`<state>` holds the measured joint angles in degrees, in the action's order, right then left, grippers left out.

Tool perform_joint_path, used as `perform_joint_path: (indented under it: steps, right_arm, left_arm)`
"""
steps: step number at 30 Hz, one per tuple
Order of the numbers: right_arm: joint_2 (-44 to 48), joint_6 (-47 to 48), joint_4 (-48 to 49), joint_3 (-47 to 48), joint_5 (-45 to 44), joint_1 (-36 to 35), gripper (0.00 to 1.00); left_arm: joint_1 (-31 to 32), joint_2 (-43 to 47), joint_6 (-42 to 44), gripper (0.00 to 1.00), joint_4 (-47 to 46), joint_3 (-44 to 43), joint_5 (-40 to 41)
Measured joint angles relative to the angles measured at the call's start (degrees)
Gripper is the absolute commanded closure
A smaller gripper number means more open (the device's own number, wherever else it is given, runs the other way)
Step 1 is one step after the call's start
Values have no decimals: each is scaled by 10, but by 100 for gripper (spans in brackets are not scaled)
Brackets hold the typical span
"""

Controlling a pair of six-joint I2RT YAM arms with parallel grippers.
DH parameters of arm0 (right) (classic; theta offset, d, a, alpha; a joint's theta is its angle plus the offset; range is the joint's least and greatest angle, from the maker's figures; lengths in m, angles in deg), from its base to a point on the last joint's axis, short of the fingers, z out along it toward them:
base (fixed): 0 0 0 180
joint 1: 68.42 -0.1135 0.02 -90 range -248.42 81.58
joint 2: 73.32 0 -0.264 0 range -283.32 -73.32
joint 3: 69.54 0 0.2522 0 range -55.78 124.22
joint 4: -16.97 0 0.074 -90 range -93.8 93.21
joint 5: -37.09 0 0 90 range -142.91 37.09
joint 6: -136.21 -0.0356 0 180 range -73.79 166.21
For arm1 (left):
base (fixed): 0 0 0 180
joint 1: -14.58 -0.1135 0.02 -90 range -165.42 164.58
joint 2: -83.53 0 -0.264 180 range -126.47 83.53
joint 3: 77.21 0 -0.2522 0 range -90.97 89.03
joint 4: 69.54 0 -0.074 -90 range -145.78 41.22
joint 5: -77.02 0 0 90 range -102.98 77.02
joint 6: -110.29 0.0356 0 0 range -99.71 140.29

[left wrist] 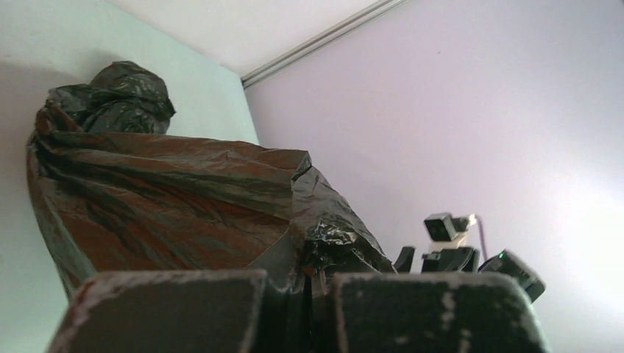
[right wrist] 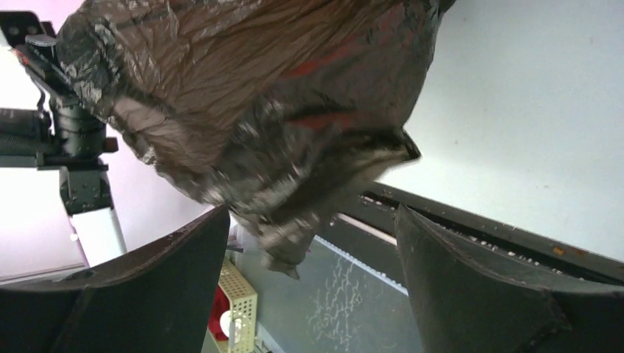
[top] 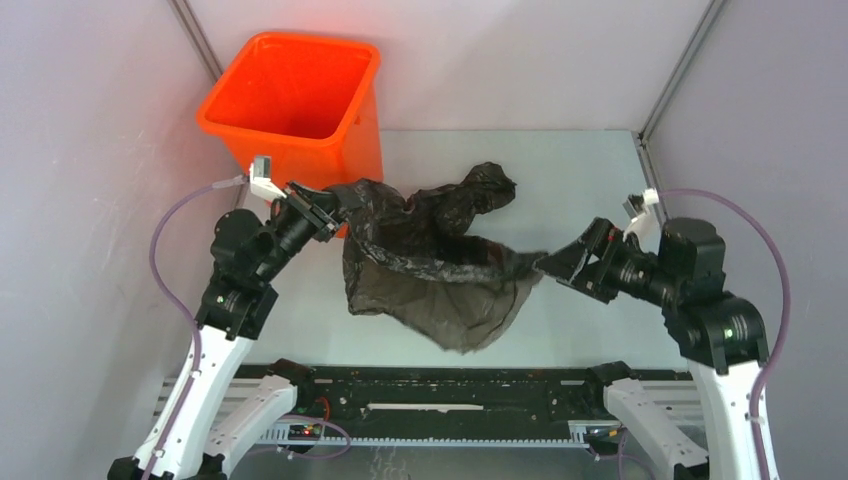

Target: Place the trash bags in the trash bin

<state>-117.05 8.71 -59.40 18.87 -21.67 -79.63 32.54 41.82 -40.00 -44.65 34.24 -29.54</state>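
The black trash bag (top: 430, 255) hangs spread out above the table between my two arms, with a bunched end (top: 490, 185) lying toward the back. My left gripper (top: 325, 210) is shut on the bag's left edge, right in front of the orange trash bin (top: 290, 100). In the left wrist view the plastic (left wrist: 169, 206) is pinched between the fingers of that gripper (left wrist: 298, 312). My right gripper (top: 560, 262) is open at the bag's right corner. In the right wrist view the bag (right wrist: 257, 88) dangles just ahead of the spread jaws of the right gripper (right wrist: 313, 294), not clamped.
The bin stands at the back left corner against the enclosure walls. The black rail (top: 450, 385) with the arm bases runs along the near table edge. The left arm (right wrist: 66, 125) shows in the right wrist view, and the right arm (left wrist: 456, 250) in the left wrist view.
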Motion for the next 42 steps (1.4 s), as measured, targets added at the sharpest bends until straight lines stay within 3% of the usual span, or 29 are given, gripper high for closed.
perform_joint_path:
  steps: [7,15,19,25,28,33,36,42]
  right_arm:
    - [42,-90,34,-85,-21,-6,8]
    - [9,-51,63,-139,14,-55,7]
    - [2,-11,64,-149,9,-151,4]
    - [-13,12,98,-153,-67,-349,5]
    - [-61,16,140,-153,-145,-463,2]
    - [-186,36,205,-142,-316,-590,0]
    - [-252,64,249,-123,-394,-640,0]
    - [-293,98,348,-104,-460,-685,0]
  left_arm:
    - [0,-22,-33,100,-35,0,-7]
    - [18,-71,-43,100,-60,-10,-6]
    - [24,-99,-40,100,-64,-40,7]
    - [28,-126,-40,100,-91,-79,18]
    - [31,-141,-42,100,-104,-85,18]
    - [33,-153,-42,100,-106,-85,20]
    - [33,-153,-42,100,-105,-87,25]
    - [33,-153,-36,100,-86,-106,31]
